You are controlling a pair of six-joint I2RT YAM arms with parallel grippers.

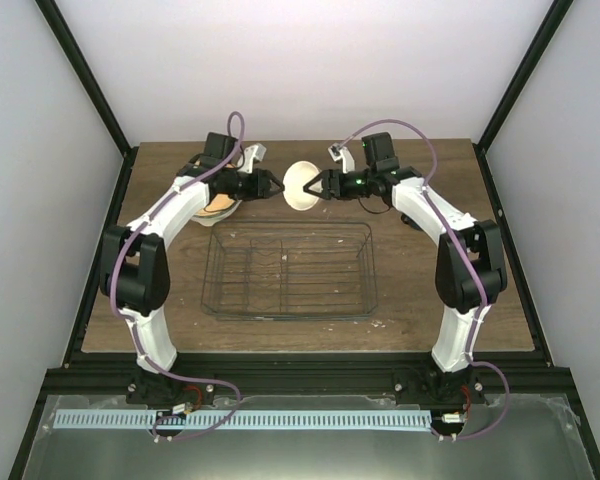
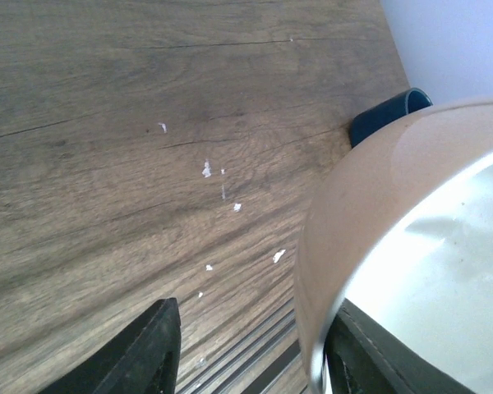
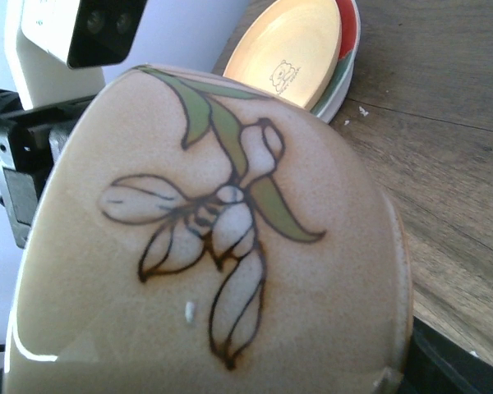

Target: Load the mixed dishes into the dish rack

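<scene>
We see the small cream ceramic bowl (image 1: 301,187) with a painted flower on its outer wall (image 3: 214,230). It is held off the brown wooden table (image 1: 430,290), tipped on its side, just past the far rim of the thin-wire rectangular dish rack (image 1: 286,316).

The right gripper (image 1: 323,186) meets the bowl's right edge. From above its tips look spread wide at the rim. In the right wrist view the bowl hides the fingers almost fully.

The left gripper (image 1: 276,185) faces the bowl's open side with its fingers spread wide. One finger (image 2: 152,349) is over bare wood. The other (image 2: 353,361) sits at the bowl's rim, inside the opening as far as we can tell. The first finger is well apart from the wall; whether the second touches it, we cannot tell.

A stack of round plates (image 1: 218,206) lies under the left forearm, near the rack's far-left corner. The orange-yellow plate (image 3: 300,49) is on top, with a red rim (image 3: 349,25) showing beneath it.

The dark blue mug (image 2: 386,115) lies by the back wall, partly hidden behind the bowl.

The rack sits mid-table. Bare wood runs along its left, right and near sides, out to the black frame rails (image 1: 500,110) at the table edges. A strip of wood also shows between its far rim and the bowl.
</scene>
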